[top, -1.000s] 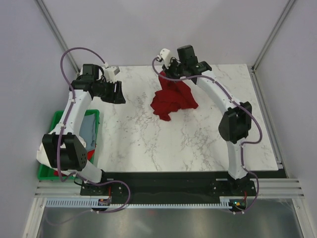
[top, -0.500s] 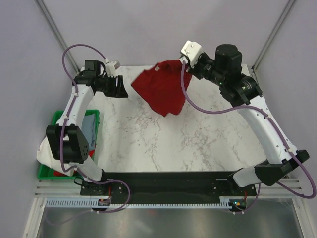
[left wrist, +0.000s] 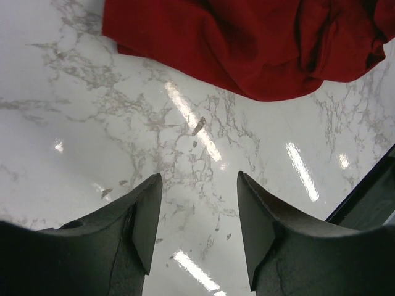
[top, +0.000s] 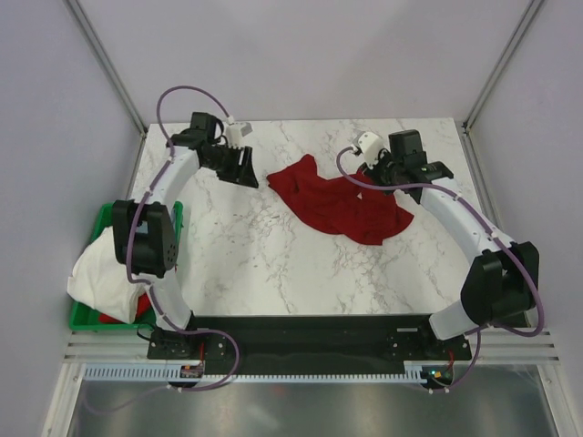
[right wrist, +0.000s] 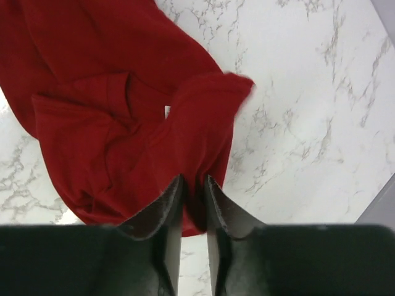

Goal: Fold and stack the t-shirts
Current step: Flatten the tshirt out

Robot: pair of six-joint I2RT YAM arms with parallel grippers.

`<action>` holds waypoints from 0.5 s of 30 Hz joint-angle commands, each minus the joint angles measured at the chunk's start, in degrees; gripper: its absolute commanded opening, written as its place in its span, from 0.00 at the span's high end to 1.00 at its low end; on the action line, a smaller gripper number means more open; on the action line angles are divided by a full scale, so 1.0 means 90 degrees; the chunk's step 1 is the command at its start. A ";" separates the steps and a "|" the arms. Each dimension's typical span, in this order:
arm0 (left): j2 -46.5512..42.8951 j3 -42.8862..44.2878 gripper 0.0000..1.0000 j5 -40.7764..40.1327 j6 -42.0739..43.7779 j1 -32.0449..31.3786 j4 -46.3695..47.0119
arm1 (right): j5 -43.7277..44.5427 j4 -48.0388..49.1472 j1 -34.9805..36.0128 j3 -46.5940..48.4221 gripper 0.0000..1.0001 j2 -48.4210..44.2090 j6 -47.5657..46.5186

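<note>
The large dark red t-shirt (top: 342, 205) lies crumpled and partly spread on the marble table (top: 273, 264). It also shows in the right wrist view (right wrist: 111, 105), where its small white neck label (right wrist: 167, 111) is visible. My right gripper (top: 386, 173) is low at the shirt's far right edge, and in the right wrist view (right wrist: 192, 180) it is opening to release a fold of the red cloth. My left gripper (top: 247, 169) is open and empty just left of the shirt. In the left wrist view (left wrist: 199, 179) it hovers over bare marble, with the red t-shirt (left wrist: 247, 43) just ahead.
A green bin (top: 84, 317) stands off the table's left edge. A white t-shirt (top: 102, 273) drapes over it and some red cloth (top: 117, 319) shows inside. The cell's grey walls close in behind and on both sides.
My right gripper has swung the red t-shirt down from the air onto the table, spreading it rightward. My left gripper has moved right, toward the shirt's left edge.
</note>
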 commanded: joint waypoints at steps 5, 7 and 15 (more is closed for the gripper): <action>0.0990 0.1031 0.44 -0.0673 0.0429 -0.0801 -0.0277 | 0.0054 0.0279 -0.0007 0.0366 0.43 -0.0731 -0.0064; 0.0972 0.1081 0.45 -0.0897 0.0448 -0.0762 -0.0277 | -0.0652 0.0026 0.0032 0.0484 0.39 -0.0967 -0.0376; 0.0056 0.0233 0.45 -0.0889 0.0272 -0.0157 -0.0131 | -0.1767 -0.1147 0.0919 -0.0238 0.41 -0.0335 -0.1246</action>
